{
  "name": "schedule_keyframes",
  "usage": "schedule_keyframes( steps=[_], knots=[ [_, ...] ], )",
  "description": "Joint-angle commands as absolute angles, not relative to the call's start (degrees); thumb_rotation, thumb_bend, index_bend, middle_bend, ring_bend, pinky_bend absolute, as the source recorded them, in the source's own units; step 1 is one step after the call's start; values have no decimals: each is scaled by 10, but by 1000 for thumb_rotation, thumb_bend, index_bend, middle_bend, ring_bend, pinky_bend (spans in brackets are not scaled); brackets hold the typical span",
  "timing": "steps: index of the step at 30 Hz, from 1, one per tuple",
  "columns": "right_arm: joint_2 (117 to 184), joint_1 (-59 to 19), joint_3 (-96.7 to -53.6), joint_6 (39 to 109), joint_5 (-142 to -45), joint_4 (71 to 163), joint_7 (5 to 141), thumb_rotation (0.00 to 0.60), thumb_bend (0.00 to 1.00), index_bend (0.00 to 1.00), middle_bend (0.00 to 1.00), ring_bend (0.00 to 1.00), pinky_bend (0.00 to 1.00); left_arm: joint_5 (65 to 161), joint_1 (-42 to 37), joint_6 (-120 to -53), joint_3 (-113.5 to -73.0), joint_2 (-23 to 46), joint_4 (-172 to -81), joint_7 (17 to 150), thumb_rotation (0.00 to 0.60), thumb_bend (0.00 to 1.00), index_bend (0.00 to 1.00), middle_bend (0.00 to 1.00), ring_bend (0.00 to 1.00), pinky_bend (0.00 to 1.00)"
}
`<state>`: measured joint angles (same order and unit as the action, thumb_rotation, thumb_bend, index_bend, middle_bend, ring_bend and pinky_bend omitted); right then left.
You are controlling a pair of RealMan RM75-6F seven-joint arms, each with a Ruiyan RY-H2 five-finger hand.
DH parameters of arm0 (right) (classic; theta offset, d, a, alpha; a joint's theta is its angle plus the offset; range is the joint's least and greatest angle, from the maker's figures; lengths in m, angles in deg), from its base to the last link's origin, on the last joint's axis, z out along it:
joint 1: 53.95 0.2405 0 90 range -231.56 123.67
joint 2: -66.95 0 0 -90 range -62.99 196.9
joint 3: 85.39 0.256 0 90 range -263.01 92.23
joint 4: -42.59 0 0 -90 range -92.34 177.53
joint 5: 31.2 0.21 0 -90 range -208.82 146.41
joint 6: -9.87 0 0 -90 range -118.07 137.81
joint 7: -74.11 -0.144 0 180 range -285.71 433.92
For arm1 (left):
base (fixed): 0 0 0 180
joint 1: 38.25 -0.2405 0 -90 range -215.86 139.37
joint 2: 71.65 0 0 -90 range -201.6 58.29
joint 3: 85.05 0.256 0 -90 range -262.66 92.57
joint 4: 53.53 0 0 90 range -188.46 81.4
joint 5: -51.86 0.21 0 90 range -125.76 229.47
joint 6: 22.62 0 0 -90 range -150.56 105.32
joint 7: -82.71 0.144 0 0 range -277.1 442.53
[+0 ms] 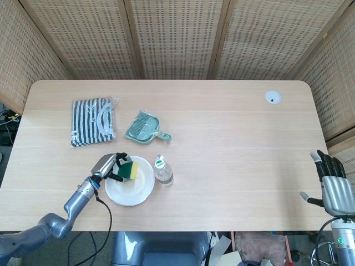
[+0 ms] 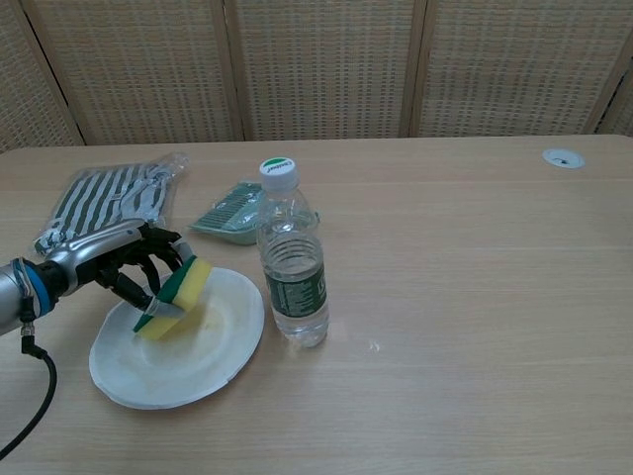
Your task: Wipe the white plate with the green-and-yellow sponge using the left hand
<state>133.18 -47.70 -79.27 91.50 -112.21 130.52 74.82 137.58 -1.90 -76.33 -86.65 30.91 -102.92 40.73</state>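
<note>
Wooden surface (image 1: pixel 233 144): left hand (image 2: pixel 138 267) pinches the sponge (image 2: pixel 178 297) on the white plate (image 2: pixel 203 361); a wide stroke could topple the nearby water bottle (image 2: pixel 294 267).

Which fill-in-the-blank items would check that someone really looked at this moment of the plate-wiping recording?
1. The left hand holds the sponge over the white ____.
2. The water bottle stands upright just to the ____ of the plate in the chest view.
3. The bottle's cap is ____ the bottle.
4. The striped bag lies to the ____ of the green dustpan in the head view.

Missing words: plate; right; on; left
</note>
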Motion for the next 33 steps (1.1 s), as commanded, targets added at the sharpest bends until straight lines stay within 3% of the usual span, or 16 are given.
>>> schedule_keyframes(
  steps=[1, 7, 13, 24, 33],
  knots=[
    [1331, -477, -792, 916, -1123, 1306, 748, 600, 0, 0, 0, 0, 0, 1381, -20, -784, -872, 303, -1040, 398, 600, 131, 496, 404, 329, 449],
    [1330, -478, -794, 919, -1127, 1309, 748, 600, 0, 0, 0, 0, 0, 1388, -18, -814, -881, 271, -1093, 405, 600, 131, 496, 404, 329, 449],
    [1330, -477, -795, 916, -1127, 1309, 746, 600, 0, 0, 0, 0, 0, 1374, -12, -787, -881, 269, -1113, 436, 600, 135, 496, 404, 329, 449],
    [1328, -476, -793, 913, -1121, 1307, 741, 600, 0, 0, 0, 0, 0, 1360, -8, -740, -869, 322, -1036, 428, 600, 151, 496, 405, 329, 446],
    [1327, -477, -794, 917, -1125, 1309, 741, 600, 0, 0, 0, 0, 0, 1383, -14, -809, -881, 297, -1064, 394, 600, 155, 496, 409, 329, 446]
  ],
)
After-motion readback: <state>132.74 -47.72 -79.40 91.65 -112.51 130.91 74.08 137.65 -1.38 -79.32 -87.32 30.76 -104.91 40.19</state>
